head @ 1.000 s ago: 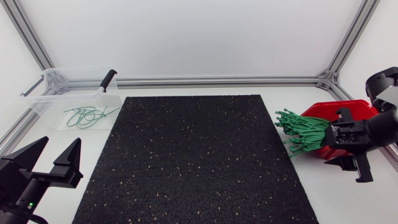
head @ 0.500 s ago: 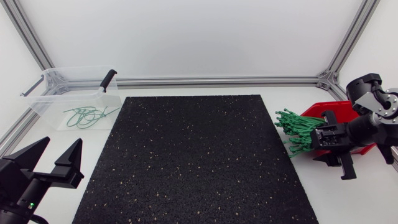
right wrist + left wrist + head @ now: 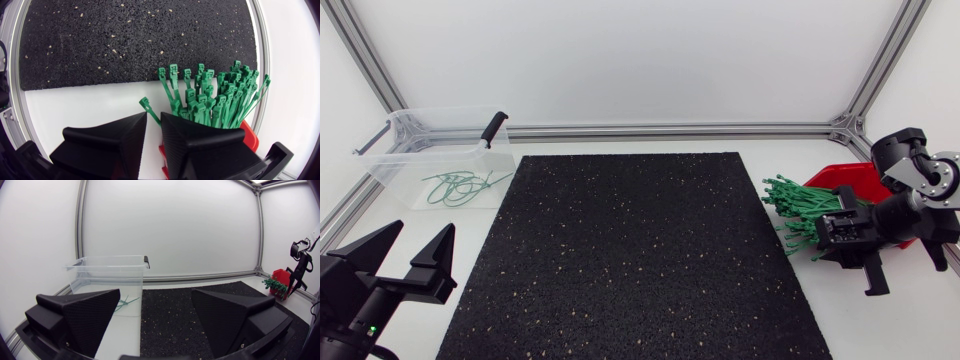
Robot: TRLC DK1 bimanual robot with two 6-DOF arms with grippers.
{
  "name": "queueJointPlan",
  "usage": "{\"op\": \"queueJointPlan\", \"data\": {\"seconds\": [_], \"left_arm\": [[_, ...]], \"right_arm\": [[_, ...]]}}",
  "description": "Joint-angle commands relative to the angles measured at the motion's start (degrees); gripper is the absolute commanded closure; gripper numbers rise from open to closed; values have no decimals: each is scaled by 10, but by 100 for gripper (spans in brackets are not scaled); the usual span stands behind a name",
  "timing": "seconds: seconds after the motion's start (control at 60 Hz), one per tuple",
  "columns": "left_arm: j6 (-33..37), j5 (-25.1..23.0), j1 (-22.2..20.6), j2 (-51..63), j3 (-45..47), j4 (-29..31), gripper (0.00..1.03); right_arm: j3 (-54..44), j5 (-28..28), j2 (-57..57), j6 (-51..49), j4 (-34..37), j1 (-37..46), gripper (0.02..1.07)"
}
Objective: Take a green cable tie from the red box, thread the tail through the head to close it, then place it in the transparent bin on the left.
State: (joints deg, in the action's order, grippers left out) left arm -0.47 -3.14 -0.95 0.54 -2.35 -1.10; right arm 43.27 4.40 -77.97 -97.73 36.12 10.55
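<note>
White table (image 3: 880,320) carries a black mat (image 3: 630,250) in the middle. Near left, the left gripper (image 3: 422,227) stands wide apart, holding nothing. At right, the right gripper (image 3: 153,116) has only a narrow gap, just above the green ties (image 3: 805,210); one tie (image 3: 146,103) lies just ahead of the gap. The ties fan out of the red box (image 3: 850,178). Far left, the bin (image 3: 395,160) holds some looped ties (image 3: 460,187).

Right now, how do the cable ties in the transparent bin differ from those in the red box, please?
The looped ties in the transparent bin are few and lie flat; the bundle in the red box is thick, its ties straight and unclosed. The bundle's heads stick out past the box toward the black mat; the looped ties stay inside the bin. Both are green.
</note>
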Motion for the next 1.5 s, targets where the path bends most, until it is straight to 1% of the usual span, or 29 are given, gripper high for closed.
{"op": "queueJointPlan", "data": {"seconds": [0.0,0.033,0.083,0.2,0.233,0.3,0.333,0.35,0.617,0.767,0.85,0.95,1.133,1.317,1.483], "left_arm": [[-15,-4,-4,7,23,8,4],[-15,-4,-4,7,23,8,4],[-15,-4,-4,7,23,8,4],[-15,-4,-4,7,23,8,4],[-15,-4,-4,8,23,8,4],[-15,-4,-4,8,23,8,4],[-15,-4,-4,7,23,8,4],[-15,-4,-4,8,23,8,4],[-15,-4,-3,10,23,8,4],[-15,-4,-3,10,23,8,4],[-15,-4,-4,10,23,8,4],[-15,-4,-4,11,23,8,4],[-15,-4,-4,11,23,8,4],[-15,-2,-4,11,23,10,4],[-15,-2,-4,11,23,9,4]], "right_arm": [[-18,-7,8,-4,-2,-4,84],[-19,-10,9,-4,-3,-4,84],[-20,-10,12,-9,-7,-4,89],[-23,-12,24,-11,-7,-4,89],[-23,-12,29,-13,-6,-4,92],[-27,-11,41,-21,-4,-6,95],[-27,-10,48,-23,-3,-10,101],[-27,-10,51,-22,-3,-11,101],[-11,3,93,-3,33,-29,101],[42,50,128,20,89,-30,101],[79,83,150,53,107,-27,101],[129,108,162,112,125,-25,101],[192,159,200,185,135,-27,101],[240,161,230,271,153,-74,101],[280,154,243,378,144,-127,101]]}}
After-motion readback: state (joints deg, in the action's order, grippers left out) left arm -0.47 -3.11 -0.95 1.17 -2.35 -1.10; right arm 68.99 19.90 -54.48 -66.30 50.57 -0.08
